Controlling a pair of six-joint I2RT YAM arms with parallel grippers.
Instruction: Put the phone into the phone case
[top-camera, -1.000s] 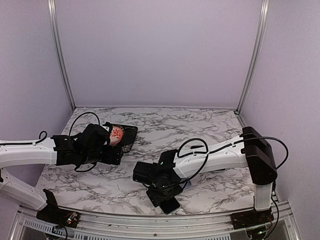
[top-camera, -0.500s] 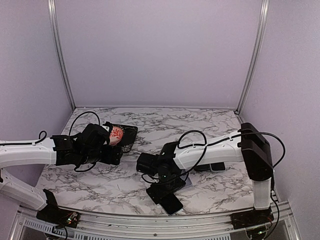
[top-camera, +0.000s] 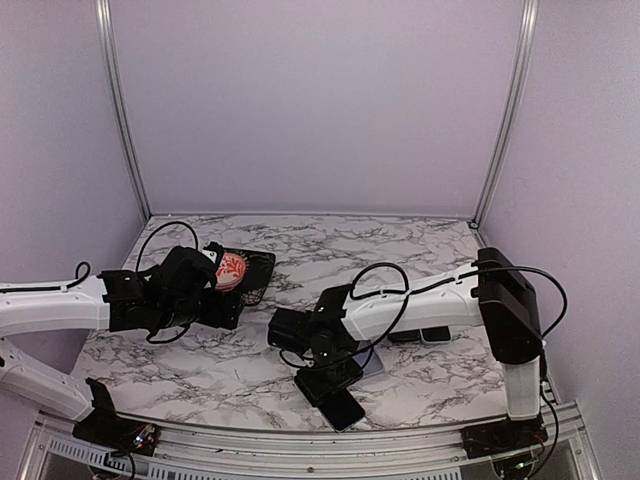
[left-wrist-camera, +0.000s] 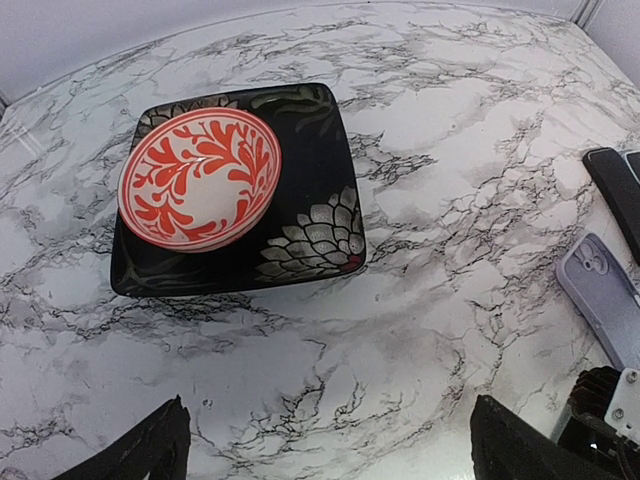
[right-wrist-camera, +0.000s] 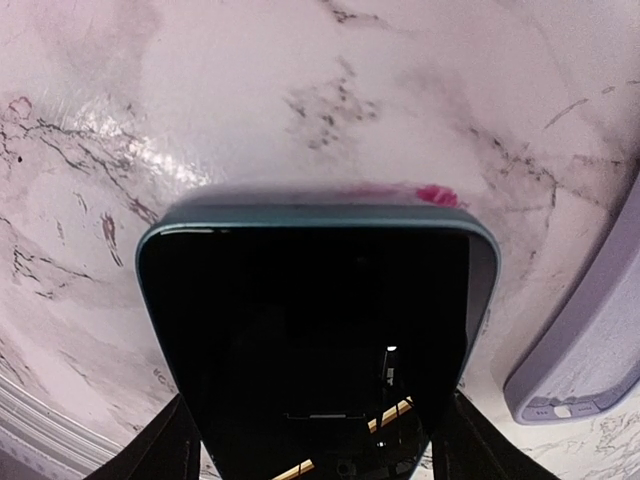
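Note:
A black phone (right-wrist-camera: 310, 340) with a teal edge sits between my right gripper's (right-wrist-camera: 315, 455) fingers, which press on its two long sides, low over the marble. In the top view the phone (top-camera: 338, 398) points toward the near edge under the right gripper (top-camera: 325, 378). The lavender phone case (right-wrist-camera: 590, 340) lies flat just right of the phone; it also shows in the top view (top-camera: 373, 362) and the left wrist view (left-wrist-camera: 600, 290). My left gripper (left-wrist-camera: 335, 450) is open and empty over bare marble, beside the plate (top-camera: 228, 308).
A black square plate (left-wrist-camera: 330, 240) holds a red-and-white patterned bowl (left-wrist-camera: 200, 178) at the left rear (top-camera: 232, 268). A flat black object (left-wrist-camera: 612, 180) lies beyond the case, under the right arm (top-camera: 425, 333). Metal frame posts and purple walls bound the table.
My right wrist has shifted a little away from the near edge and to the left, with the phone still in its fingers. The case now shows beside it. The left arm has barely moved.

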